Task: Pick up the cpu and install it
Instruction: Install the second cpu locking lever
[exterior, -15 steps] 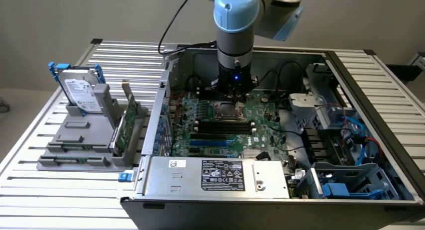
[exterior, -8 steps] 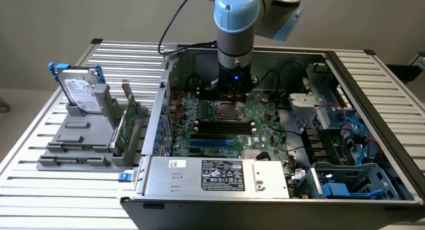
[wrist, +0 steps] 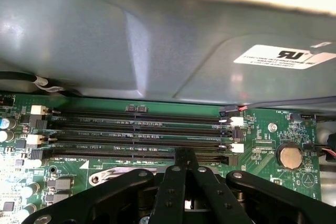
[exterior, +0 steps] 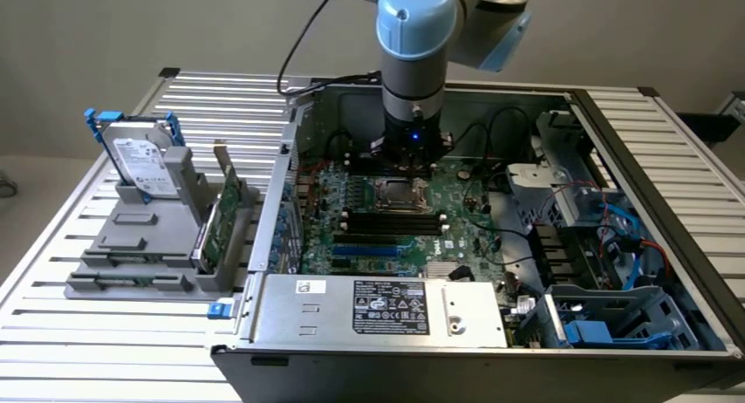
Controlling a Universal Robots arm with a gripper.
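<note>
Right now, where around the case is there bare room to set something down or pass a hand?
Bare slatted table lies in front of the grey holder, and more beyond the case on the exterior view's right. Inside it is crowded: the gripper hangs over the memory slots behind the socket, with cables around.

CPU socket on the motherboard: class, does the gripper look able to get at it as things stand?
Probably yes. The gripper hangs shut just behind the CPU socket inside the open computer case, and nothing shows between them in the exterior view.
</note>
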